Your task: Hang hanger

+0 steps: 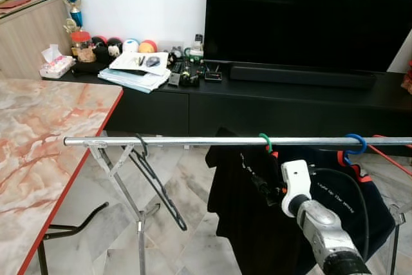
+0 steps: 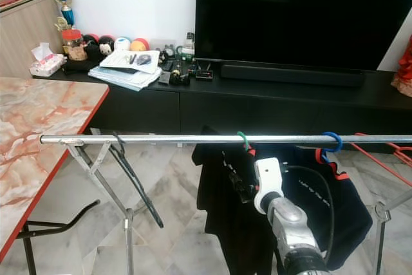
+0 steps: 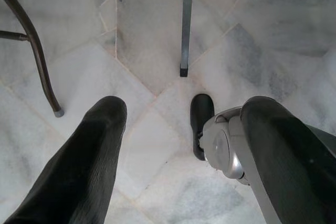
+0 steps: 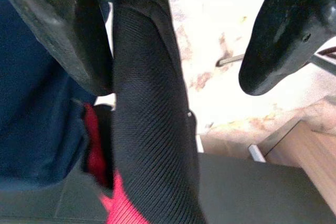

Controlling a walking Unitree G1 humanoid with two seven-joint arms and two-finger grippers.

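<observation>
The black shirt (image 1: 248, 191) on its green-hooked hanger (image 1: 265, 141) hangs from the metal rail (image 1: 193, 140), which runs side to side. The right gripper (image 1: 261, 187), fingers parted, sits just under that hook with the shirt's fabric between them. The left gripper (image 3: 178, 150) hangs spread over the marble floor (image 3: 152, 40); bare rail stretches left toward an empty black hanger (image 1: 151, 172).

- You have a green-hooked hanger (image 1: 265, 142) on the silver rail (image 1: 193, 140), right of the frame's centre, carrying a black shirt (image 1: 241, 191) that hangs straight down.
- Your blue-hooked hanger (image 1: 354, 144) sits further right on the same rail, holding a dark garment with red trim.
- An empty black hanger (image 1: 158, 181) hangs left of centre, tilted.
</observation>
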